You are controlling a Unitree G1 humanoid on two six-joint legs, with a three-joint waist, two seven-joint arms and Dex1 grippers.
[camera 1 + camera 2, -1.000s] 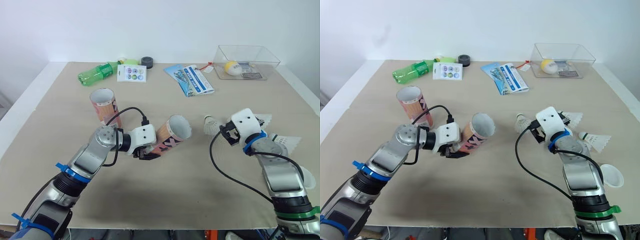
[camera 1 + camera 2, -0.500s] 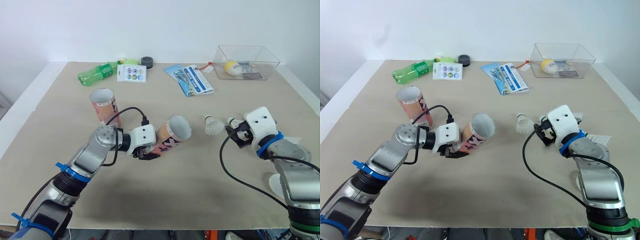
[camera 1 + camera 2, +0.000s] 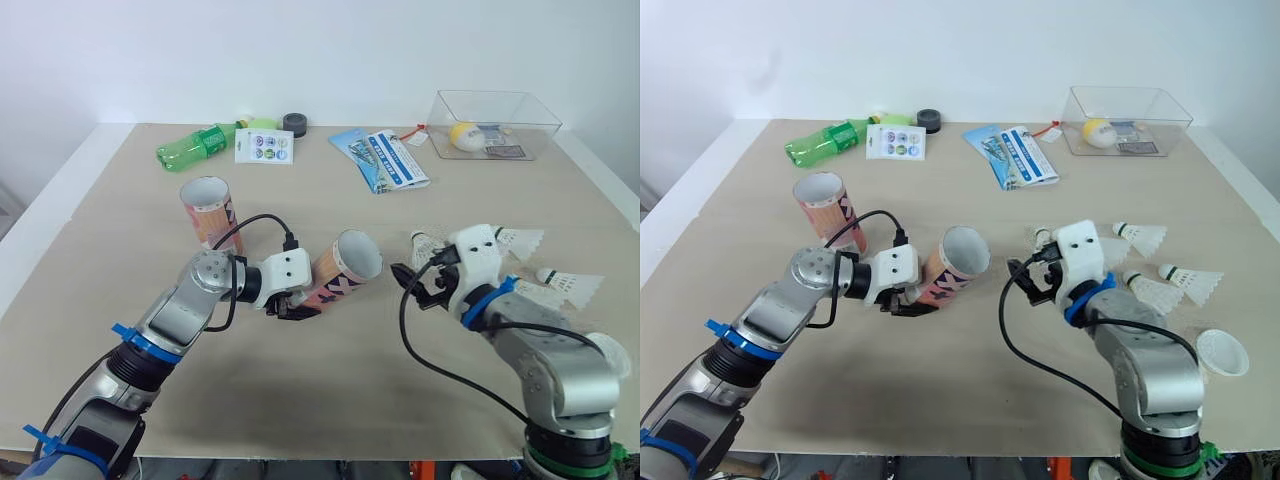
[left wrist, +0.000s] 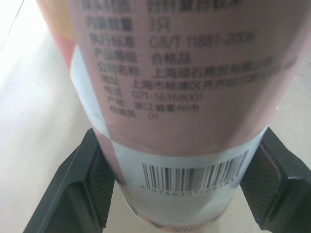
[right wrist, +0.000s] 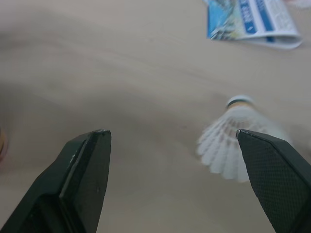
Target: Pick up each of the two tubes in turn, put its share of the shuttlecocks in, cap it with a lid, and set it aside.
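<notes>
My left gripper [image 3: 293, 306] is shut on the lower end of a pink patterned tube [image 3: 340, 270], which is tilted with its open mouth toward the right. The left wrist view has the tube [image 4: 180, 97] between both fingers [image 4: 73, 189]. A second tube [image 3: 207, 210] stands upright behind it. My right gripper [image 3: 415, 285] is open and holds nothing, a short way right of the tilted tube's mouth. One shuttlecock [image 3: 424, 242] lies just behind it, also seen as the shuttlecock [image 5: 238, 136] in the right wrist view. Four more shuttlecocks [image 3: 1140, 236] lie to the right. A white lid [image 3: 1222, 352] lies at the right front.
Along the back edge lie a green bottle [image 3: 195, 147], a white card [image 3: 264, 146], a dark round cap [image 3: 294, 124], a blue pamphlet [image 3: 385, 158] and a clear box [image 3: 495, 122] with a yellow ball inside.
My right gripper drew back to the right, then swung left toward the tilted tube's mouth, uncovering the shuttlecocks at the right. The left arm and its tube stayed put.
</notes>
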